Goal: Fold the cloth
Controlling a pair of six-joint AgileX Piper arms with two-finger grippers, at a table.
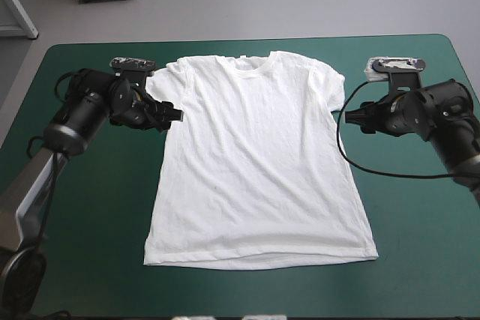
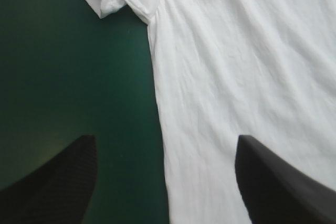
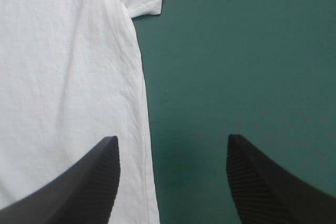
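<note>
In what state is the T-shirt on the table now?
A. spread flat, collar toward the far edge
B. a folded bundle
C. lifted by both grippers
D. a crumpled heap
A: the T-shirt lies flat on the teal-green cover, both sleeves out, and the left gripper and right gripper are open at its sides.

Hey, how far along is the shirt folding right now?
Done: the T-shirt lies spread flat on the teal-green cover, neck toward the far edge. In hand: the left gripper and right gripper are open, each straddling a side edge near a sleeve, holding nothing. Left: every fold; no part is turned over yet.
</note>
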